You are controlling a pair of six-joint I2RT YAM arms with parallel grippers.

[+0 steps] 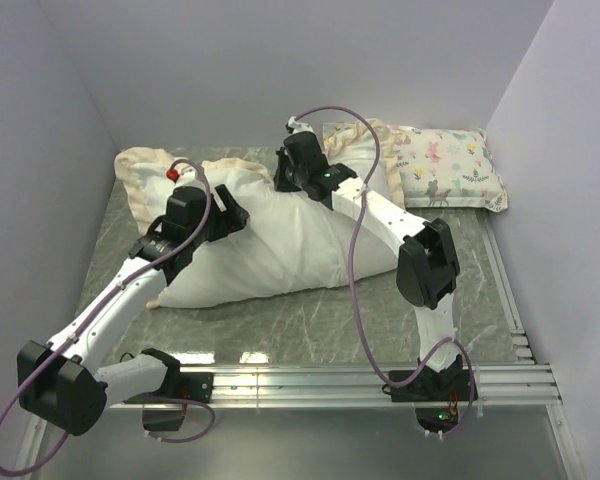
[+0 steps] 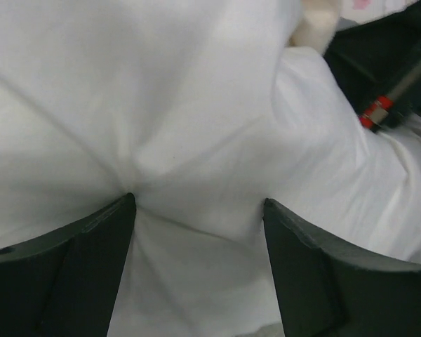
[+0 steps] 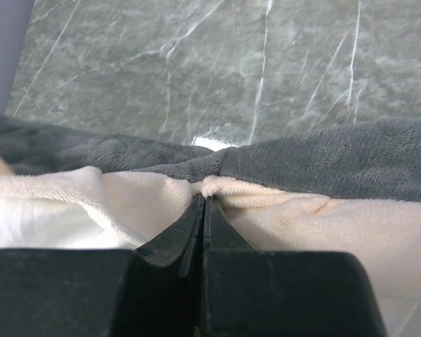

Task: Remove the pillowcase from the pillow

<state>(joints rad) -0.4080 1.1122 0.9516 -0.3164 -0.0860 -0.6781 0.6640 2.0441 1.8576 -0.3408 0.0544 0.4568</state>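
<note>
At the back of the bench (image 1: 310, 320), the right pincer (image 3: 205, 200) is clamped tight on the cream frill of the pillowcase (image 3: 323, 161). The left pincer (image 2: 196, 210) stands wide, pressed into the white pillow (image 1: 280, 255) lying mid-bench. Stripping looks half done. Next, I'd say, the right lets go of the frill while the left closes on the white fabric.

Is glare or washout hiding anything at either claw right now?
Top view: two glare patches on the table near the bases, nothing hidden. Left wrist: white fabric fills the frame, bright, creases readable. Right wrist: one small glare spot on marble; right claw shut on the pillowcase frill, sharp.
</note>
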